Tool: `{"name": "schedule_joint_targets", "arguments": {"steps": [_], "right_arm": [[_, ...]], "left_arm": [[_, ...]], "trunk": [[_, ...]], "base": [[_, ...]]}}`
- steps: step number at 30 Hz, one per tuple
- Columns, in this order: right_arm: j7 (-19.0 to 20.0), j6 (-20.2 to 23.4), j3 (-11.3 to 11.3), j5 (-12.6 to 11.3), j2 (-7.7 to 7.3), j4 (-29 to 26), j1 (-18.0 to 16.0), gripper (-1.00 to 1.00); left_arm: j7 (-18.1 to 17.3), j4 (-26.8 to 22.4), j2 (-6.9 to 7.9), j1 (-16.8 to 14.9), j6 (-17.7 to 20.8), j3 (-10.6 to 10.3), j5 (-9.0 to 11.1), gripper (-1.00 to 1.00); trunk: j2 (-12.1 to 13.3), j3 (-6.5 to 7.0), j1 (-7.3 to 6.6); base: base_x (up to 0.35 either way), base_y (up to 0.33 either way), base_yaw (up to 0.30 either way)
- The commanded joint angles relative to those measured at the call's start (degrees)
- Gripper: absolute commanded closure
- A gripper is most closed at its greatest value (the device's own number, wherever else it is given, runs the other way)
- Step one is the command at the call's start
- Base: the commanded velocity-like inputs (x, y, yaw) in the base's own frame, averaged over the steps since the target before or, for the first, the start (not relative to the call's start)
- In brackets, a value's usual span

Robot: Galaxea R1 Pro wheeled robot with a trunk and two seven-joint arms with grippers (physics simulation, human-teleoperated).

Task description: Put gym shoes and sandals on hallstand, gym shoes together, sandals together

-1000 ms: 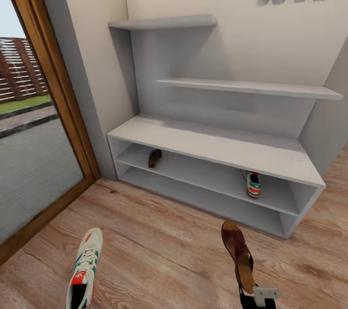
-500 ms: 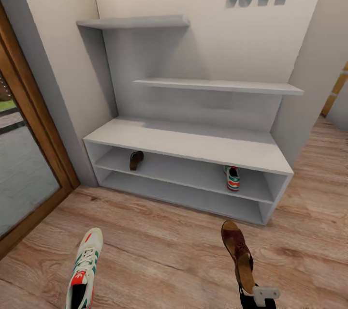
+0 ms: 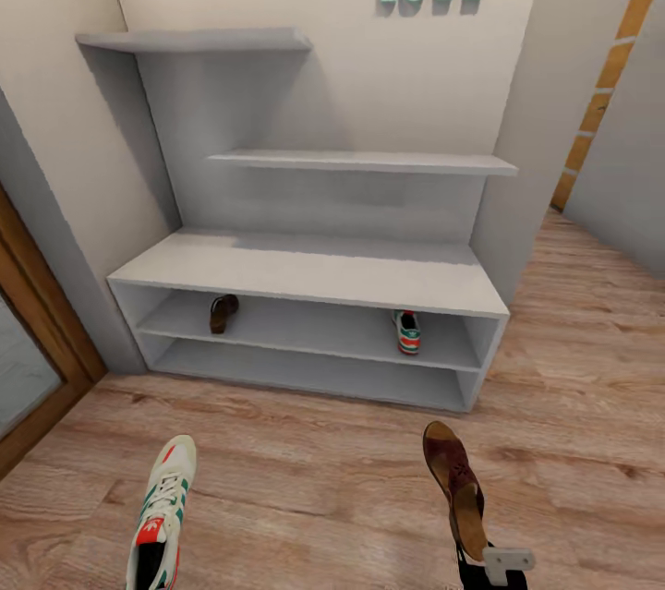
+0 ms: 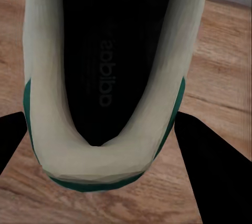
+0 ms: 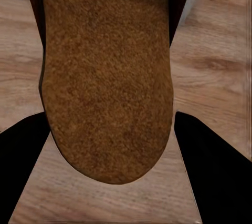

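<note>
Bright, even light; soft shadows under shelves; wrist close-ups blurred.

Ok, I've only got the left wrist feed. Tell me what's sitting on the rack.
Observer: On the hallstand, upper open shelf, a shelved sandal lies near the left end and a shelved gym shoe near the right end, well apart.
Operator: Report the right claw.
Observer: The right claw is shut on the held sandal at its heel end, toe toward the hallstand.
Operator: Line up my shoe.
Observer: The held gym shoe in the left claw faces the shelved sandal's side.
</note>
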Motion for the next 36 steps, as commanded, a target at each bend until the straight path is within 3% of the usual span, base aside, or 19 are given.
{"name": "schedule_joint_targets", "arguments": {"steps": [1,21,36], "right_arm": [[-0.5,-0.1,0.1,0.5,0.00,0.1,0.0,1.00],[-0.5,-0.1,0.0,0.4,-0.02,0.0,0.0,1.00],[-0.5,-0.1,0.1,0.4,-0.28,0.0,-0.1,1.00]], "left_arm": [[-0.2,0.0,-0.03,-0.1,-0.2,0.5,-0.5,1.00],[-0.2,0.0,-0.03,0.0,-0.2,0.6,-0.5,1.00],[-0.2,0.0,0.06,0.0,-0.2,0.7,-0.4,1.00]], "trunk": [[0.0,-0.05,-0.01],[0.0,-0.05,-0.01],[0.0,-0.05,-0.01]], "base": [[0.000,0.000,-0.268],[0.000,0.000,-0.259],[0.000,0.000,-0.021]]}}
